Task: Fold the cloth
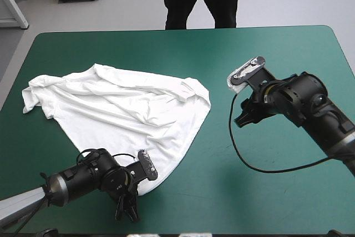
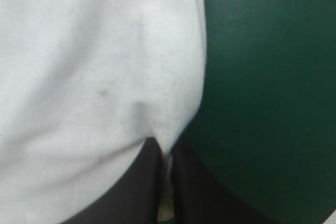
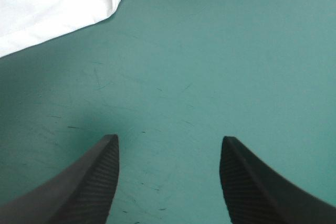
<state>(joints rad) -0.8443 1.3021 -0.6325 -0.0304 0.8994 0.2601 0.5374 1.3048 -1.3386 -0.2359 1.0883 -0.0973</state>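
**Left claw holds the near tip of the shirt; right claw is open and empty**

The T-shirt (image 1: 127,109) lies spread but wrinkled over the left half of the table (image 1: 277,48). It narrows to a tip close to the front edge. The left gripper (image 2: 166,145) sits at that tip with its black fingers all but closed, a thin fold of white cloth pinched between them. A stitched hem (image 2: 157,77) runs down into the pinch. The right gripper (image 3: 169,141) hangs over bare teal-green cover to the right of the shirt. Its fingers are wide apart and hold nothing. The shirt's nearest edge lies ahead of it and off to one side, well apart.

The step in hand looks like getting a second hold, so that both arms can carry one edge over together. The task seems barely begun, since no fold shows yet.

To do this well, the right claw should travel low across the cover to the shirt's right-hand edge. It should slide one finger under the hem before closing, so that it takes the cloth and not only the top layer. The left claw's pinch looks shallow, right at the edge, so any lift should be slow and level or the cloth may slip out. Both arms should rise together and pull gently apart to take out the wrinkles. The edge can then be laid down square on the far side.
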